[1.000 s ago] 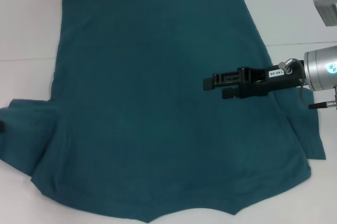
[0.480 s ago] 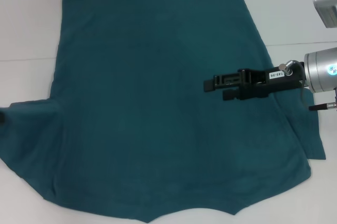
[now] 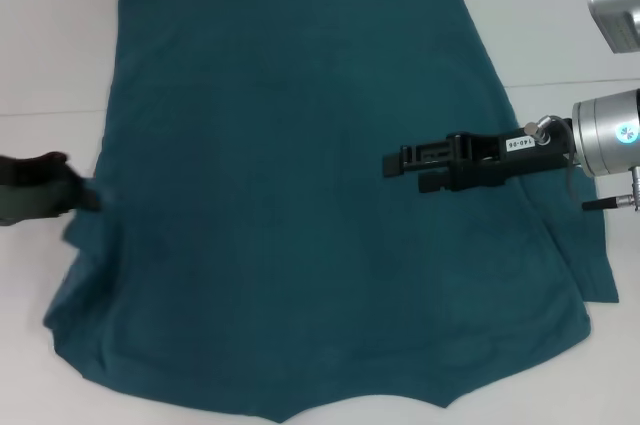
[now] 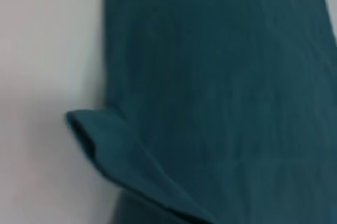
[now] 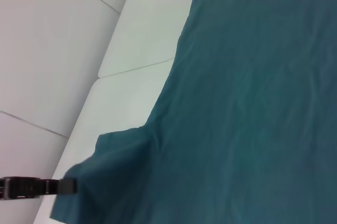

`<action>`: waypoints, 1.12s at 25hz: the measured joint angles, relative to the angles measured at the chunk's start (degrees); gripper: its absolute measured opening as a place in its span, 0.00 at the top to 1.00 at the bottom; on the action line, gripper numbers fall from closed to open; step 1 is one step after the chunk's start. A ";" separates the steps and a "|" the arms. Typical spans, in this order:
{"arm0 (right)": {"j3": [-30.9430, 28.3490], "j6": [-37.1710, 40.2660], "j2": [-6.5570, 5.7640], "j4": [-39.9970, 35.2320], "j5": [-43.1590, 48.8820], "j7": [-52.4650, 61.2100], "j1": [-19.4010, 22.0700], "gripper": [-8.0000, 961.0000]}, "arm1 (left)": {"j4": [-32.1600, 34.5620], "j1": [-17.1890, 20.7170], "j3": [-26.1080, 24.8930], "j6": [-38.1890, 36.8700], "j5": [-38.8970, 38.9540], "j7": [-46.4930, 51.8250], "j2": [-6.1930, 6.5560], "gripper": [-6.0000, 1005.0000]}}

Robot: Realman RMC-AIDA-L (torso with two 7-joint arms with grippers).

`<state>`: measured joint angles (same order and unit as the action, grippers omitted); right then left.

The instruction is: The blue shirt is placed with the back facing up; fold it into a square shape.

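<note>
Blue shirt [image 3: 300,195] spread back-up on the white surface [image 3: 50,35]. Left hand [image 3: 85,195] — clamped on the left sleeve, drawing it inward. Right hand [image 3: 400,165] hovers over the shirt's right half, fingers open. Risk: the sleeve slips or bunches, skewing the fold. Nothing else stands nearby.

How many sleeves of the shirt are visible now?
2. One sleeve is at the blue shirt's left side, at the left hand; the other sleeve lies flat at its right edge.
</note>
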<state>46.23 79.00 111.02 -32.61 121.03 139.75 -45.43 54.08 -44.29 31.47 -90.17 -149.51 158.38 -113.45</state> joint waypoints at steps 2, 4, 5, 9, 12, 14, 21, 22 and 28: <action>0.00 0.00 0.05 0.00 0.01 0.00 -0.12 0.10 | -0.34 -1.52 0.30 0.88 -0.08 0.18 -1.52 0.99; 0.01 0.02 0.08 0.00 0.02 0.00 -0.18 0.10 | -0.82 -2.18 0.65 1.54 -0.18 0.26 -2.11 0.99; 0.00 0.03 0.08 0.00 0.02 0.00 -0.19 0.10 | -1.49 -2.76 1.05 2.35 -0.24 0.31 -2.50 0.99; 0.01 0.02 0.18 0.00 0.05 0.00 -0.19 0.10 | -6.59 -4.34 2.97 6.93 -0.11 0.39 -3.21 0.98; 0.01 0.02 0.18 0.00 0.08 0.00 -0.07 0.10 | -10.26 -5.18 3.66 10.12 -0.02 0.39 -3.42 0.96; 0.01 0.02 0.18 0.00 0.08 0.00 0.04 0.10 | -11.76 -5.63 3.87 11.81 0.03 0.38 -3.58 0.96; 0.04 0.02 0.16 0.00 0.08 0.00 0.15 0.10 | -16.40 -7.45 5.81 15.83 -0.03 -0.80 -3.80 0.92; 0.09 0.01 0.16 0.00 0.09 0.00 0.16 0.10 | -16.56 -7.48 6.38 15.81 0.09 -1.29 -3.75 0.92; 0.21 0.01 0.15 0.00 0.08 -0.05 0.26 0.10 | -12.65 -6.03 9.19 12.29 0.38 -2.35 -3.49 0.89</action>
<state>46.43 79.00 111.17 -32.61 121.11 139.69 -45.17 41.43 -50.32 40.66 -77.88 -149.13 156.03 -116.94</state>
